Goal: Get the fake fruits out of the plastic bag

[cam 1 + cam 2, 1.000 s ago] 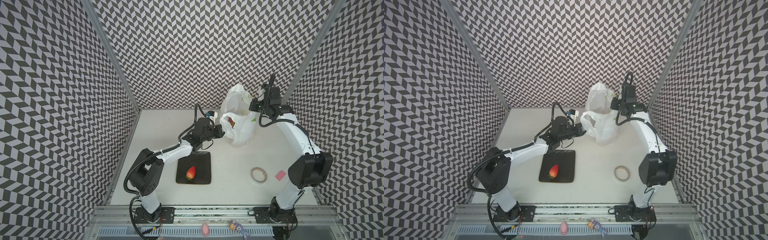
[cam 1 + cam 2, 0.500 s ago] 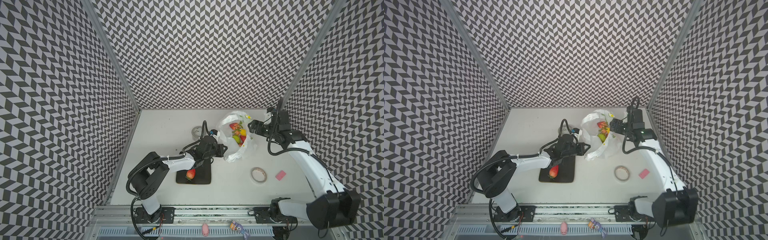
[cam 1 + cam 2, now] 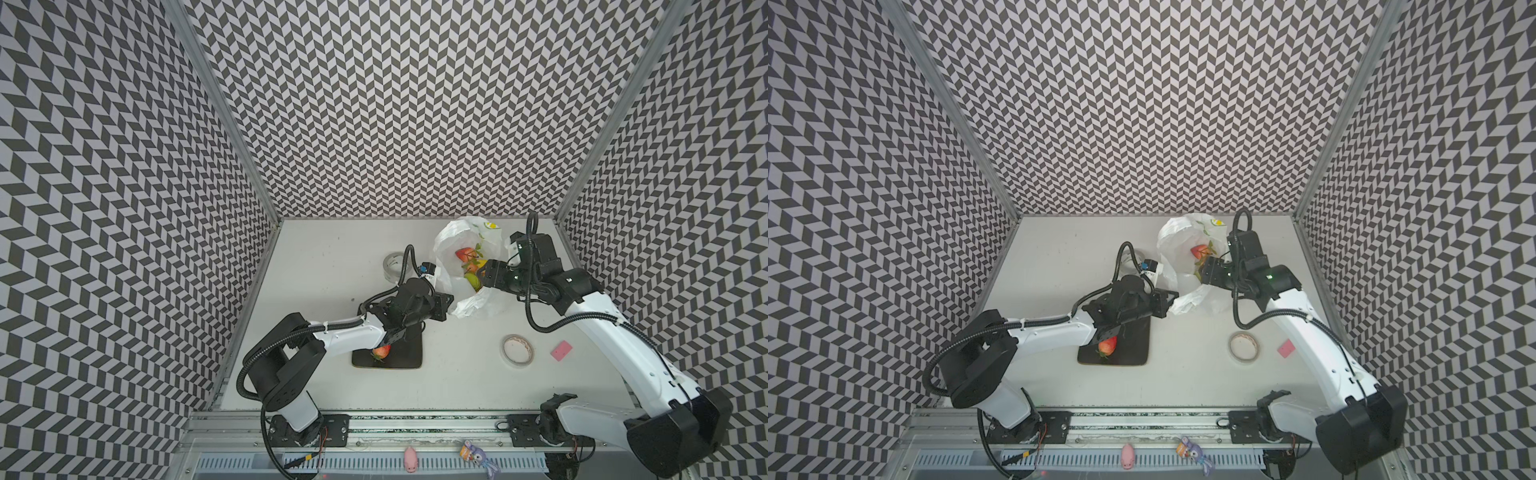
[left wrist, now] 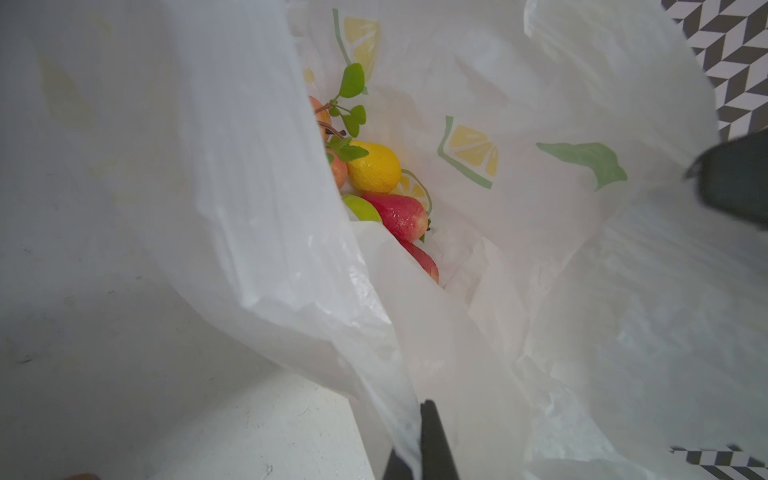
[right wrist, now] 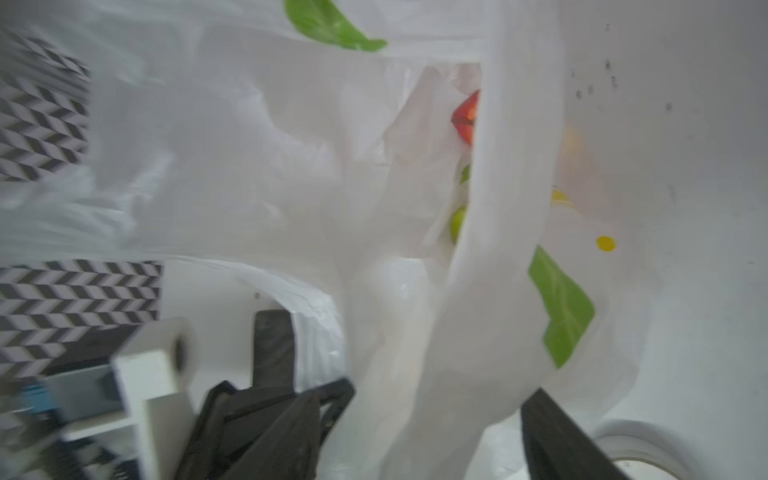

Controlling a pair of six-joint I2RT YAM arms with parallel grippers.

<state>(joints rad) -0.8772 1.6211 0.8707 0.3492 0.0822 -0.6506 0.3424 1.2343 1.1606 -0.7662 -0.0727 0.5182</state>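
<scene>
The left gripper [image 3: 452,302] is clamping the plastic bag [image 3: 451,239] open while the right gripper [image 3: 481,277], jaws open, is straddling the bag's edge; the next move calls for closing on it.

Plastic bag [image 4: 540,249]: thin translucent white film, crinkly, soft sheen, printed w/ yellow slices & green leaves. Fruits [image 3: 465,254] inside: glossy plastic. Lemon [image 4: 374,166] has a fine pebbled skin, red fruit is smooth & shiny, green fruit [image 4: 362,208] smooth. Leaves [image 4: 352,79]: thin, matt green. Table [image 3: 332,266]: matt off-white, smooth, few dark scuffs. Mat [image 3: 405,353], near-centre: matt black, smooth. Tape roll [image 3: 516,350], right: pale, semi-clear, slight gloss. Pink block [image 3: 561,350] beside it: matt. Arm shells [image 3: 353,334]: smooth white plastic. Corner post [image 3: 224,116] & near rail [image 3: 415,417]: dull grey metal. Walls [image 3: 415,104]: matt b/w print.
</scene>
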